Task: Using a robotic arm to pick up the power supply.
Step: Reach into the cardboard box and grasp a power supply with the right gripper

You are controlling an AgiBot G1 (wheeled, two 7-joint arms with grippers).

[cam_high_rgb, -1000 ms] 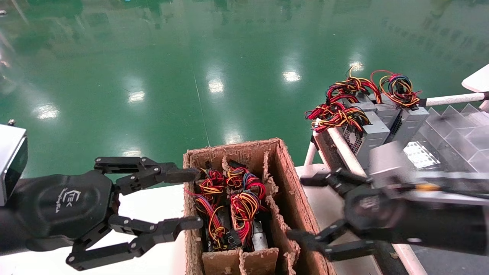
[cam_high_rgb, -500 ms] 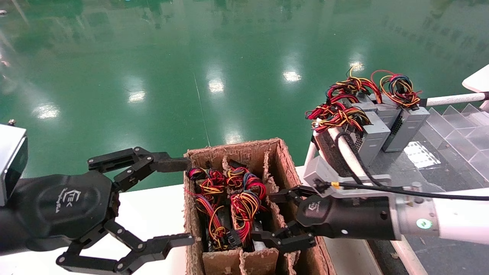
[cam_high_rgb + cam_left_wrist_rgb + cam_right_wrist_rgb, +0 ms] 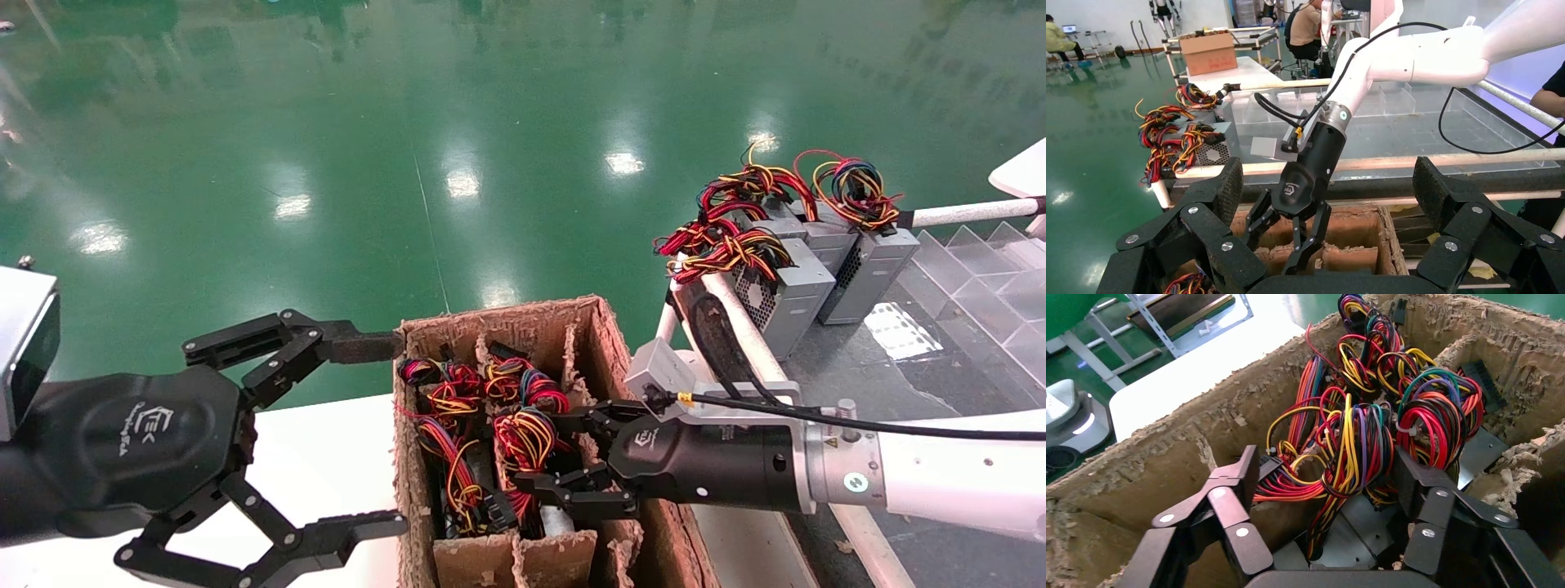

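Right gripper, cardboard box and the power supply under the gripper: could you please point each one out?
Right gripper [image 3: 549,454], head view, gap between its open fingertips.
Cardboard box [image 3: 498,314], head view, far wall.
Power supply [image 3: 1352,530], right wrist view, grey metal top below the wires.

My right tool [image 3: 546,452] spread inside cardboard box [image 3: 621,359]; tangled wires [image 3: 1364,441] and ragged dividers [image 3: 584,404] crowd it. My left tool [image 3: 384,437] open beside box, over bare surface [image 3: 327,445].
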